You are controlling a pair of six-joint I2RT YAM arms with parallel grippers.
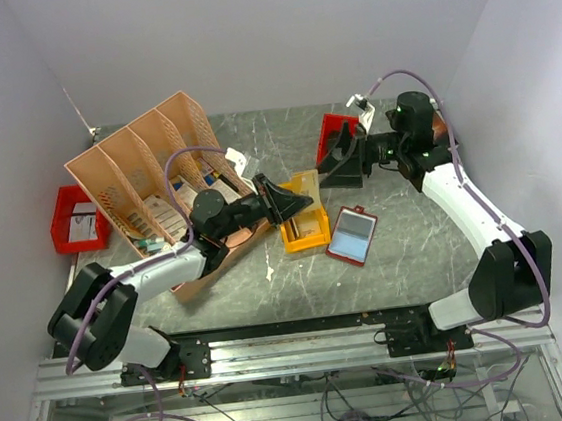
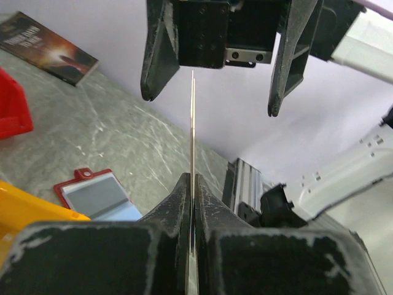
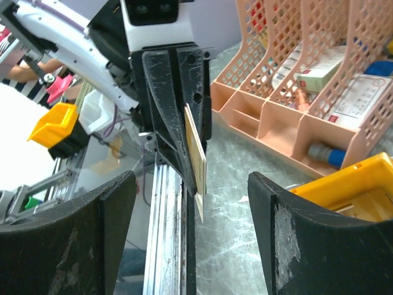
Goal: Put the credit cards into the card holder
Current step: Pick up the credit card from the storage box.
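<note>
My left gripper point(image 1: 301, 204) is shut on a thin tan credit card point(image 3: 196, 161) and holds it above the table. The card shows edge-on in the left wrist view point(image 2: 193, 123). My right gripper point(image 1: 329, 170) faces it, open and empty. In the left wrist view the card's free end reaches between the right gripper's spread fingers point(image 2: 279, 74) without touching them. The card holder point(image 1: 352, 235) lies open on the table below, red with clear pockets. It also shows in the left wrist view point(image 2: 98, 193). Other cards are visible in the yellow bin.
A yellow bin point(image 1: 304, 223) sits just left of the card holder. A red bin point(image 1: 336, 132) stands behind my right gripper and another point(image 1: 79, 217) at far left. A peach file organizer point(image 1: 152, 174) fills the back left. A dark book point(image 2: 46, 48) lies by the wall.
</note>
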